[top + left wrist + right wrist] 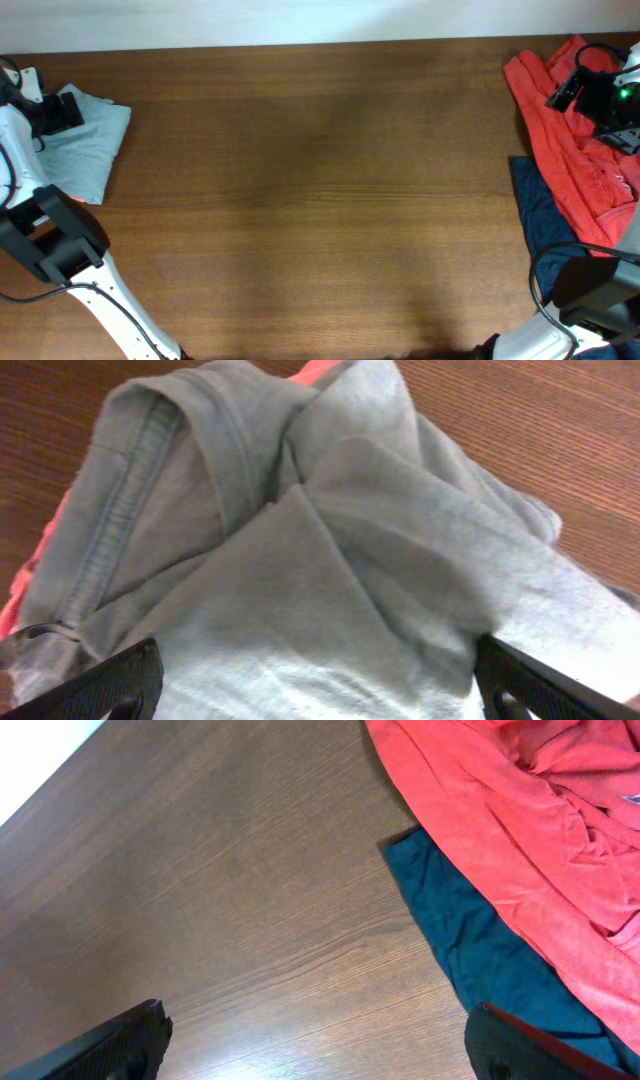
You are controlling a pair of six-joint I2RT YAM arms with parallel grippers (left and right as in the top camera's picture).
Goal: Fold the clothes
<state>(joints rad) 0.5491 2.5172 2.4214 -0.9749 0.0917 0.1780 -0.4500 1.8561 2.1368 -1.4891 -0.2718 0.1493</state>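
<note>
A folded pale blue-green T-shirt [88, 140] lies at the table's far left; it fills the left wrist view [330, 560], with a salmon-pink garment [325, 370] peeking from under it. My left gripper [310, 695] is open, its fingers spread just over the T-shirt. An orange-red garment [575, 140] lies crumpled at the far right over a navy one [540, 215]; both show in the right wrist view, orange-red [500, 810] and navy [480, 935]. My right gripper [315, 1045] is open and empty above bare table beside the navy cloth.
The brown wooden table [320, 190] spans the view, with a white wall strip along its back edge. Both arm bases stand at the front corners.
</note>
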